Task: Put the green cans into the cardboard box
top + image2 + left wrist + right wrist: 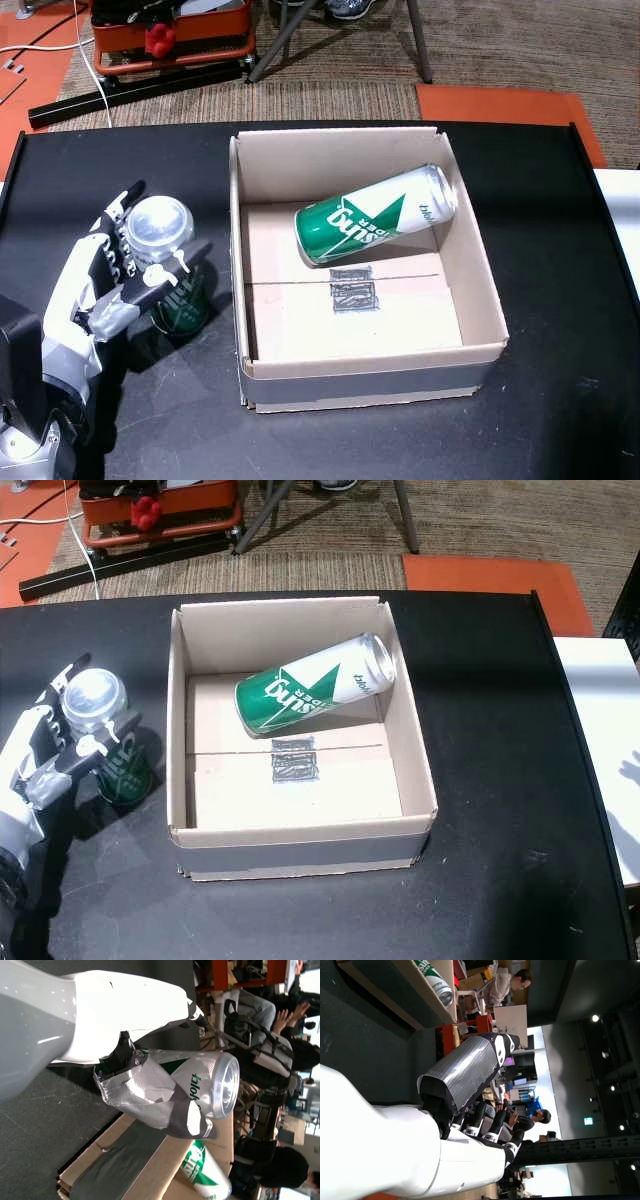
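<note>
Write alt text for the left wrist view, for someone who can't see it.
The robot's white left hand wraps grey-padded fingers around a green and silver drink can, silver top pointing to the right of the picture. Beside it, the open brown cardboard box on the black table holds a second green can. The picture is turned sideways; people sit behind.

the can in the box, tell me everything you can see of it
The green can in the box is a tall slim metal can, green with white lettering and a green star-like shape, its body silver-white near the top end. It lies on its side, slanted, top end raised toward the far right corner of the cardboard box, apparently leaning on the right wall, its base on the box floor. No hand touches it.
</note>
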